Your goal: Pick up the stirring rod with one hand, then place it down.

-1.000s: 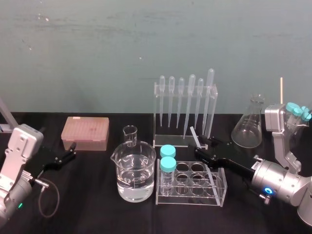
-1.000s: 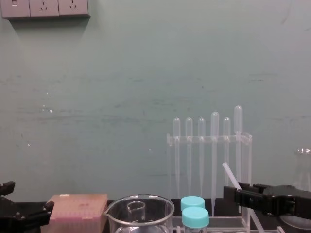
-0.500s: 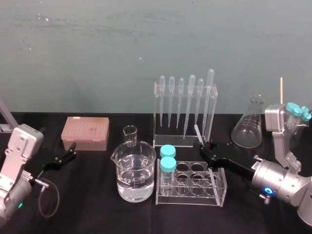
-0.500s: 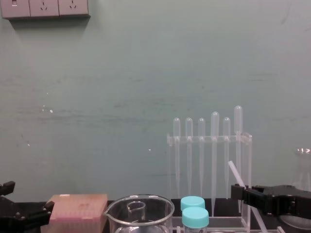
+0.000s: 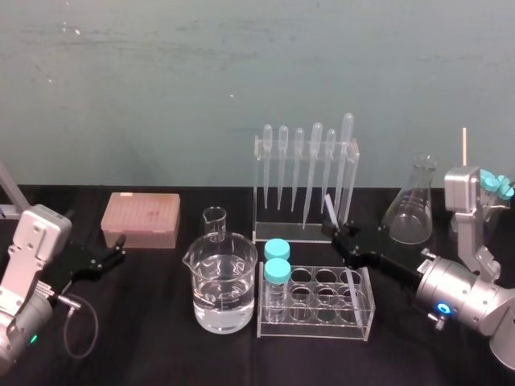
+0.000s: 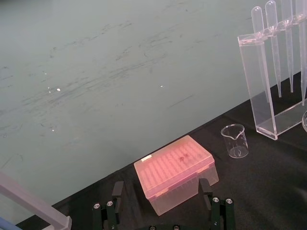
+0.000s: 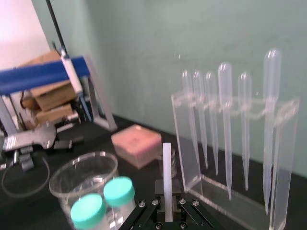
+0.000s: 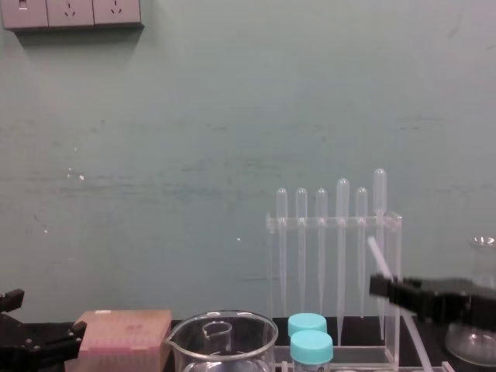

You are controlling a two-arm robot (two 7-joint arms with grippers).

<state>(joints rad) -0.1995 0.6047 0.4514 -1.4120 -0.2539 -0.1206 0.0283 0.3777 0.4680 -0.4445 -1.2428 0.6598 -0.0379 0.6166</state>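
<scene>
the right gripper (image 5: 346, 239) was clamped on the stirring rod (image 5: 330, 211). the rod leaned, its top toward the pipette rack (image 5: 282, 234) of six pipettes just behind the gripper and its lower end slanting over the tube rack (image 5: 315, 330) beneath. two teal-capped tubes (image 5: 277, 273) stood at that rack's left end. further left sat a large beaker (image 5: 219, 293) part-filled with clear liquid, a small empty beaker (image 5: 215, 223) and a pink tip box (image 5: 141, 219). an empty flask (image 5: 410, 213) stood to the gripper's right. the left gripper (image 5: 111, 256) rested far left, fingers spread.
</scene>
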